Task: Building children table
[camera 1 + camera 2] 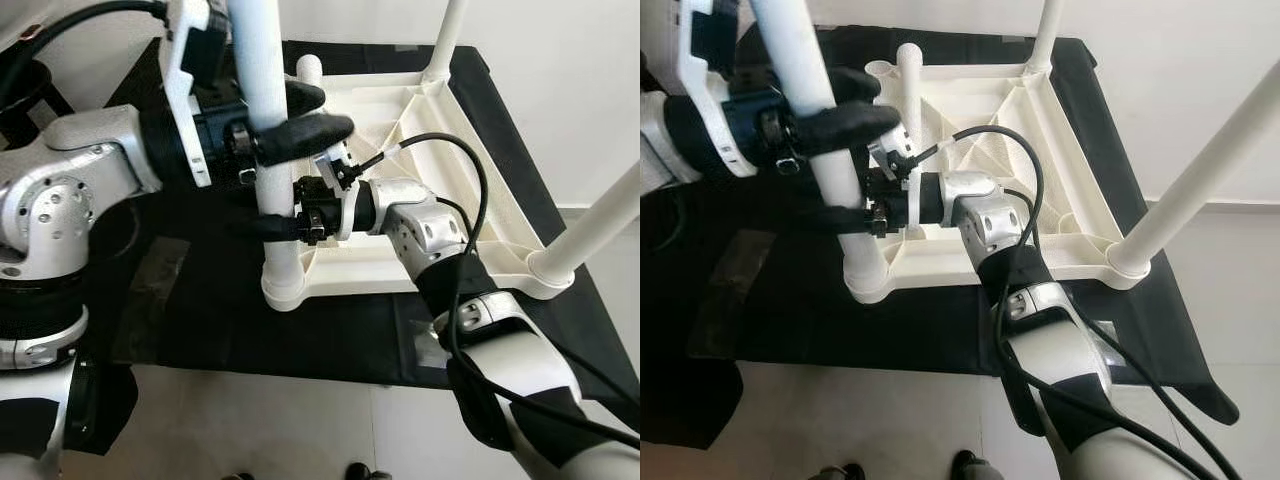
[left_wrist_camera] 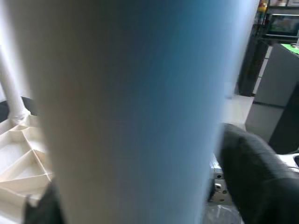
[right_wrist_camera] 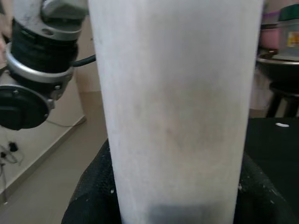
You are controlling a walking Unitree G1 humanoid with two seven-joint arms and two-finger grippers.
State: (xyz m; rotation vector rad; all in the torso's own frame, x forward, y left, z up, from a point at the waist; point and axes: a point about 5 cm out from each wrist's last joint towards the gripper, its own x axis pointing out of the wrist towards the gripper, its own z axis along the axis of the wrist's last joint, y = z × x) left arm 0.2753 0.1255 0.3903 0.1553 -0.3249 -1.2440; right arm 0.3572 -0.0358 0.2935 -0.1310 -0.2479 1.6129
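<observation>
The table leg (image 1: 268, 120) is standing in the near-left corner socket (image 1: 284, 283) of the upturned white table frame (image 1: 420, 130), which lies on a black mat (image 1: 330, 330). I am clasping it high with my left hand (image 1: 290, 125) and lower with my right hand (image 1: 275, 212). I am judging it best to keep the leg plumb and press straight down so it seats fully.

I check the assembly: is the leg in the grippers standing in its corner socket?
Yes, upright: the leg meets the corner socket. How deep it sits, cannot tell.
</observation>
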